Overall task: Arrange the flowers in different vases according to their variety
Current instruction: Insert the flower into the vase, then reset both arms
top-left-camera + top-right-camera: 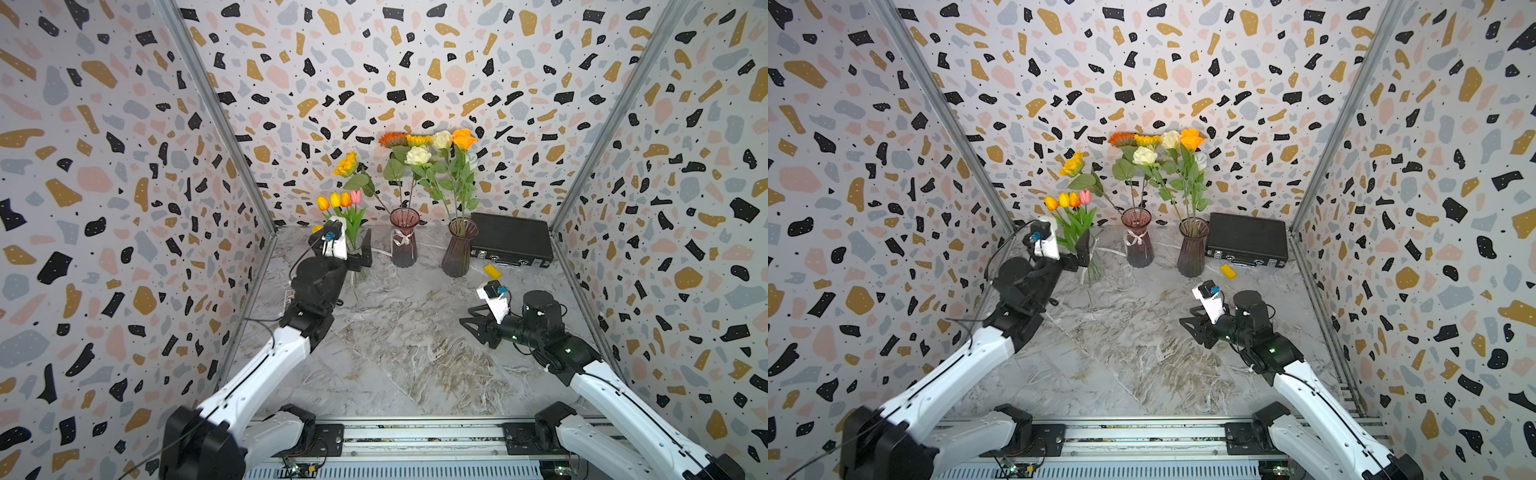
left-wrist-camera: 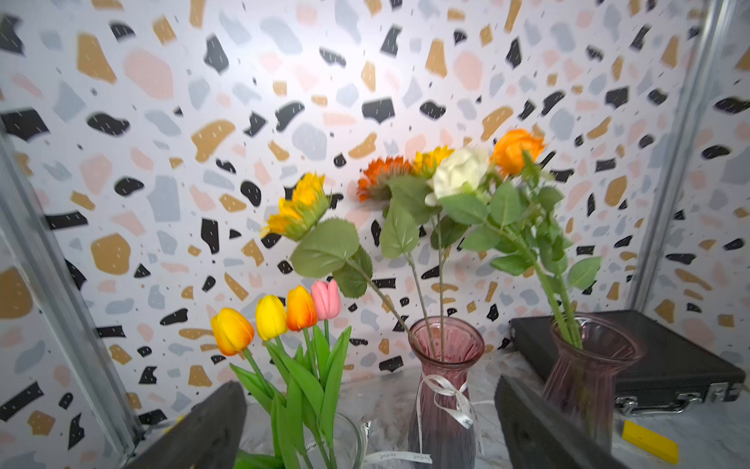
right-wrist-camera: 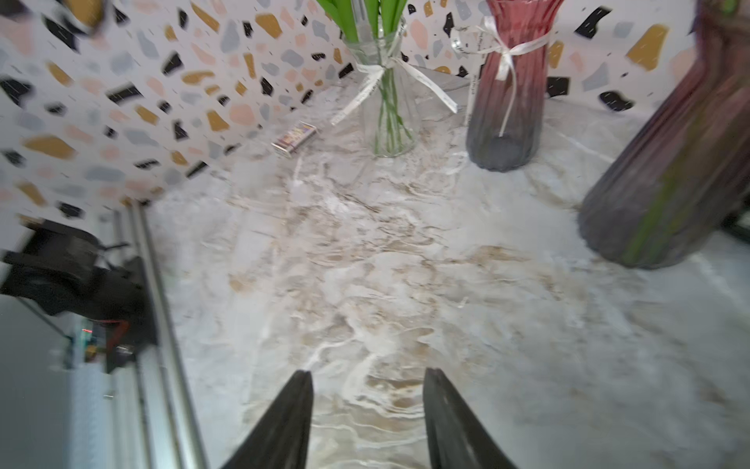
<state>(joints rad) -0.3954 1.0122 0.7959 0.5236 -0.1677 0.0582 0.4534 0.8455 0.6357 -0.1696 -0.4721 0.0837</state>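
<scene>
Three vases: in a row at the table's [image 1: 395,332] back: clear vase [image 3: 389,101], bow vase [image 1: 404,245], plain vase [image 1: 457,249].
Flowers: tulips [image 1: 338,200] in clear vase; sunflowers [image 1: 347,163] in bow vase; roses [image 1: 417,156] in plain vase.
Left gripper [image 2: 369,392]: jaws spread wide either side of the tulip stems, gripping nothing.
Right gripper [image 3: 367,371]: jaws parted, empty, low over the table.

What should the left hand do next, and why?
Probably draw the left hand back slowly. It is open and holds nothing, the tulips already stand in the clear vase, and their leaves are close to its fingers.
</scene>
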